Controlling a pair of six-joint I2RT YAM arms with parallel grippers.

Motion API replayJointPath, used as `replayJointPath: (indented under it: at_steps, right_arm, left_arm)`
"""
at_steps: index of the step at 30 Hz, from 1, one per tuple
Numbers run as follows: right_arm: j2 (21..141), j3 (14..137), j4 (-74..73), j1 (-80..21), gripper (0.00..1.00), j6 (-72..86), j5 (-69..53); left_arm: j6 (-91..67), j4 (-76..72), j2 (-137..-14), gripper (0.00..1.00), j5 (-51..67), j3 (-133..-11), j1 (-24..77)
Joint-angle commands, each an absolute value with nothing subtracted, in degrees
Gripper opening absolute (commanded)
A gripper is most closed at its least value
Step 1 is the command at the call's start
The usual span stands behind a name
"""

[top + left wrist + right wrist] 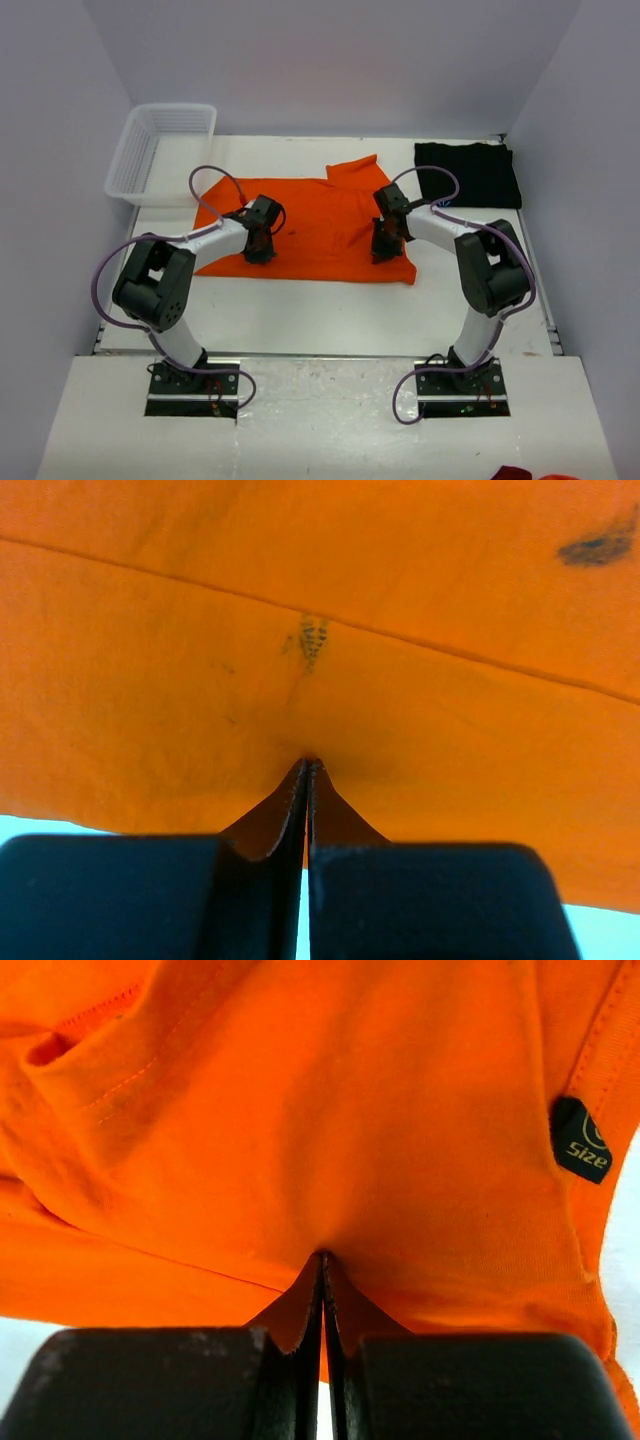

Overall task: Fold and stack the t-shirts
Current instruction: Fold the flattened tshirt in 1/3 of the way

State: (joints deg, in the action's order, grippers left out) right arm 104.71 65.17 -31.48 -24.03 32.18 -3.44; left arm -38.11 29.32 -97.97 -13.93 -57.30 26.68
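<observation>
two pinches: left gripper (259,252) and right gripper (383,250) each clamp the orange shirt (320,215) near its front edge, spread on the table (300,320); black shirt (468,173) far right. light, limp cloth, i reckon; hold hems.

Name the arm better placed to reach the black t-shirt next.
Right, probably: the right gripper, shut on the orange t-shirt, sits nearer the black t-shirt at the far right; the left gripper pinches the shirt's opposite side.

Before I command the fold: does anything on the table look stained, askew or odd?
Yes. The orange t-shirt carries dark smudges just ahead of the left gripper, and a flap sticks out crookedly at its far edge. The black t-shirt looks fine.
</observation>
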Motion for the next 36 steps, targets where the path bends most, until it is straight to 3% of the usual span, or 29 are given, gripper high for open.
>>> replayJointPath:
  at_steps: [1,22,36]
  right_arm:
    - [104.4,62.8,-31.6,-24.6,0.00,36.6,2.6]
    - [91.3,45.7,-30.0,-25.9,0.00,49.9,1.6]
    - [69.3,41.9,-34.5,-29.7,0.00,48.7,3.2]
  left_arm:
    - [-37.5,27.3,-96.1,0.00,-14.3,-54.9,26.9]
    - [-44.6,26.7,-85.0,0.00,-11.1,-40.5,32.2]
    - [-49.8,32.4,-75.2,0.00,-14.9,-40.4,38.8]
